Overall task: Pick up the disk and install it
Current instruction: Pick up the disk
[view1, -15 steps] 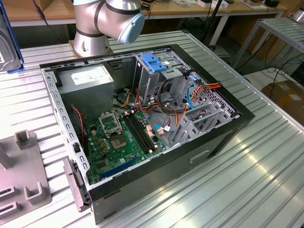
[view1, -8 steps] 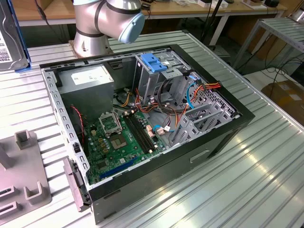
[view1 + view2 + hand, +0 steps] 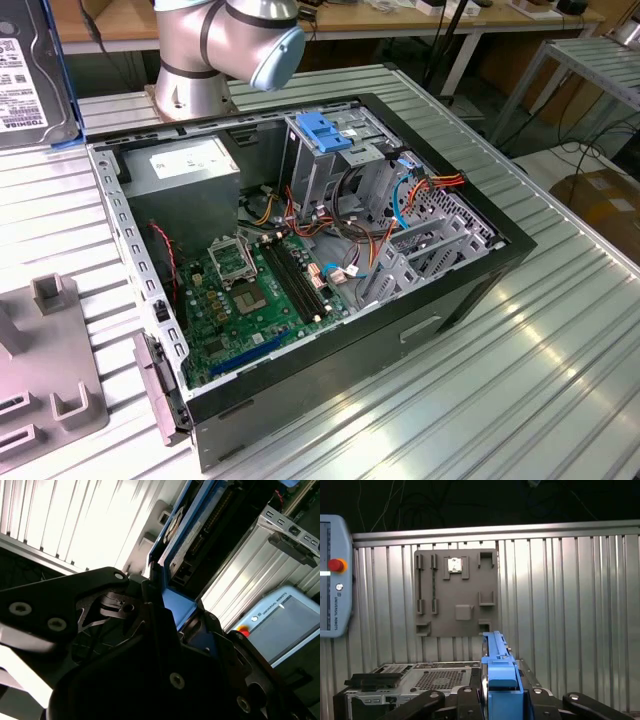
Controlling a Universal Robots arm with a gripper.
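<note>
Gripper point(image 3: 501, 696) clamped on the disk point(image 3: 495, 655) along its blue edge, seemingly clear of the computer case point(image 3: 455, 300)

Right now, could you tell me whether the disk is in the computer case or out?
Out. The gripper holds the disk by its blue rail, apart from the open computer case.

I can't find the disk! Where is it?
The disk is at the exterior view's upper left, left of the computer case; in the first wrist view the gripper grips it.

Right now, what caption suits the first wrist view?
Gripper holding the blue-edged disk, with a grey holder plate on the table beyond.
</note>
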